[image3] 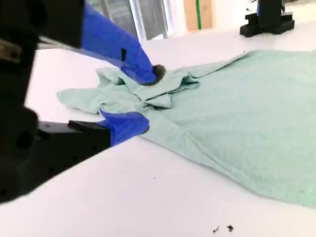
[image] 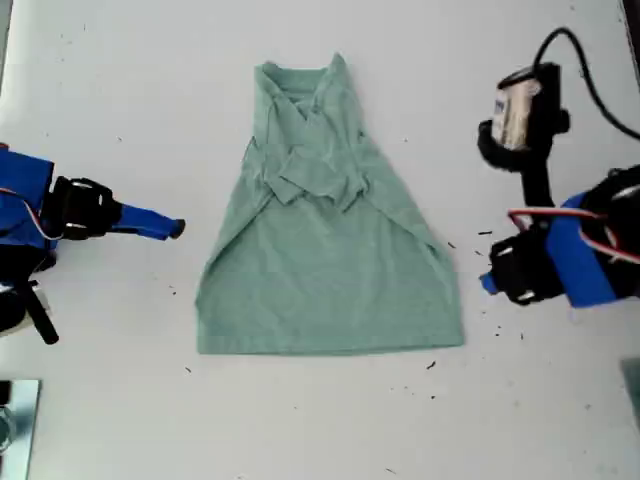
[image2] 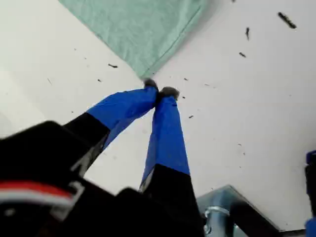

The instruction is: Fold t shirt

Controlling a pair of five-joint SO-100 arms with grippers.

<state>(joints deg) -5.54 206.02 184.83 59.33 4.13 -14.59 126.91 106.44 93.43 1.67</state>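
**Sleeves lie inward, both claws off the cloth**

The t shirt [image: 330,260] lies flat in the middle of the table [image: 100,80], collar toward twelve o'clock in the exterior view, hem toward six, both sleeves laid across the chest. My first gripper [image: 175,228] sits at nine o'clock of the shirt in that view, apart from the cloth, jaws pressed together on nothing. My second gripper [image: 488,283] sits at about four o'clock of the shirt, just beside its side edge, jaws spread wide and empty.

Likely risks from here:
- The sleeve stack looks loose and lumpy. A tug on one edge could drag it open again.
- If the two arms lift unevenly, the hem would skew and the fold would come out crooked.
- A pinch that catches only the top layer would leave the under layer behind.
- My first gripper must open before it reaches the cloth. If it goes in closed, it would only push the fabric into a ridge.

The first wrist view shows my first gripper [image2: 160,93] with its tips meeting just short of a shirt corner [image2: 143,29], a gap the exterior view hides. The second wrist view alone proves my second gripper [image3: 143,98] is agape, and shows how high the sleeve folds [image3: 148,94] stand.
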